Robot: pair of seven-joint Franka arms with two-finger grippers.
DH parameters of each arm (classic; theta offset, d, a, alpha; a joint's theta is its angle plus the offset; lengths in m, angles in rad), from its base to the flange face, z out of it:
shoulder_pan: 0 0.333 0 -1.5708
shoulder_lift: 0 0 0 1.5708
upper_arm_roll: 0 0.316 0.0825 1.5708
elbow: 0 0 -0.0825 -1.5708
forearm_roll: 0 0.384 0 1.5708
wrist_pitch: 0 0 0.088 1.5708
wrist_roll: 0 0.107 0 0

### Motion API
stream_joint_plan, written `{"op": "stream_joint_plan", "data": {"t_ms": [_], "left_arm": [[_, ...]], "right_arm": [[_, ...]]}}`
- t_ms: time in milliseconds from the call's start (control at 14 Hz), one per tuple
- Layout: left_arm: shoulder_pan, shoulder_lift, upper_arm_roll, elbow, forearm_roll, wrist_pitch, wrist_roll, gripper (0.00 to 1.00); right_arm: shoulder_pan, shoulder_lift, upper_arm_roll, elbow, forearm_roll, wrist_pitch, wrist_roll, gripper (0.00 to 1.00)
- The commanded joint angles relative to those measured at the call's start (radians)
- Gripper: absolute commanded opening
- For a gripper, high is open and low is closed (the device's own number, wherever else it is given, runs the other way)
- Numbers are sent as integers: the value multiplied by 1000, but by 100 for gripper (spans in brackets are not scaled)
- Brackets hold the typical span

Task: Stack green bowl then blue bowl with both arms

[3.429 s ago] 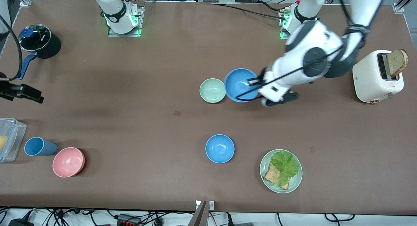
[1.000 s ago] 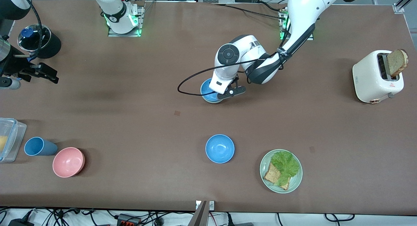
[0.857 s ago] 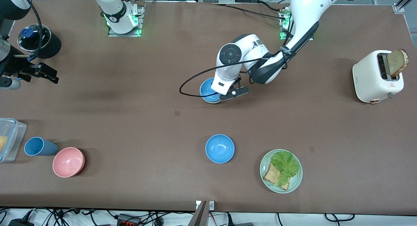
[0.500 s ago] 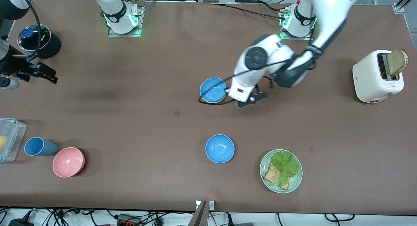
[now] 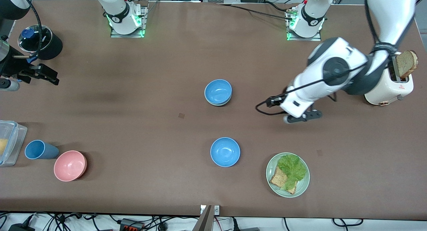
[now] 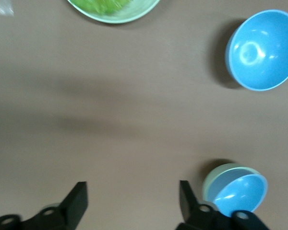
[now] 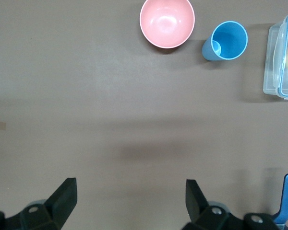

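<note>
blue bowl (image 5: 218,91) nested in green bowl (image 5: 218,103) — left gripper (image 5: 302,117) apart.

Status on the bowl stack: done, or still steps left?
Looks done: a blue bowl sits nested in the green bowl. Nothing in hand: the left gripper is open and empty over bare table, the right gripper open, waiting. Nothing visibly left.

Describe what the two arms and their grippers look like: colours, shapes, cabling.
Both arms have glossy white rounded shells with dark grey joint rings, on square base plates lit green. A loose black cable loops along the left arm to its wrist. The left gripper and right gripper are matte black, each with two flat, wedge-shaped fingers. No lettering is legible on them.
</note>
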Motion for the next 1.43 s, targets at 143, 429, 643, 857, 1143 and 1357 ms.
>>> {"op": "stream_joint_plan", "data": {"t_ms": [143,429,643,857,1143,1357], "left_arm": [[114,-39,41,76,6,-63,445,100],[-51,-241,424,75,-276,-42,521,100],[-247,-342,694,67,-284,-45,562,100],[-434,-456,903,33,-322,-123,585,100],[-566,-534,1078,38,-379,-140,589,100],[-590,-528,1143,22,-428,-152,630,100]], "right_arm": [[1,-25,-1,-9,17,-40,-13,100],[1,-25,-2,2,10,-39,-13,100],[0,-25,-4,2,11,-40,-13,100],[0,-25,-7,-1,16,-59,-13,100],[0,-36,-7,-9,16,-57,-68,100],[1,-36,-7,-9,17,-50,-57,100]]}}
